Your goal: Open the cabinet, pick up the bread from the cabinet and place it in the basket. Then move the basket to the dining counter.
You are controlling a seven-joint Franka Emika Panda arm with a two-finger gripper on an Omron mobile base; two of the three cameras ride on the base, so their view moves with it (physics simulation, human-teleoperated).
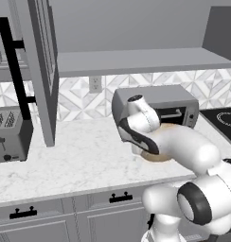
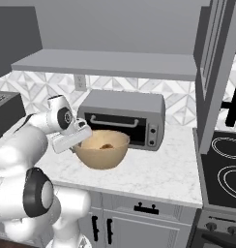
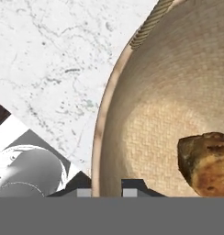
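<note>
tan basket (image 2: 101, 151), one bread (image 3: 208, 163) inside

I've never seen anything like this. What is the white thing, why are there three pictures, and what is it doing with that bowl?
The white thing is a robot arm in a computer-drawn kitchen. Two pictures come from cameras behind it, one on each side. The third comes from a camera on its hand, looking along its claw.

On the marble counter stand a toaster oven and a tan basket. A small brown piece of bread already lies inside the basket. A toaster stands further along the counter, and the grey wall cabinet above has its door swung open.

The claw is shut on the basket's rim, one tip on each side of it. So the bread is in place, and the basket probably gets carried away next.
</note>
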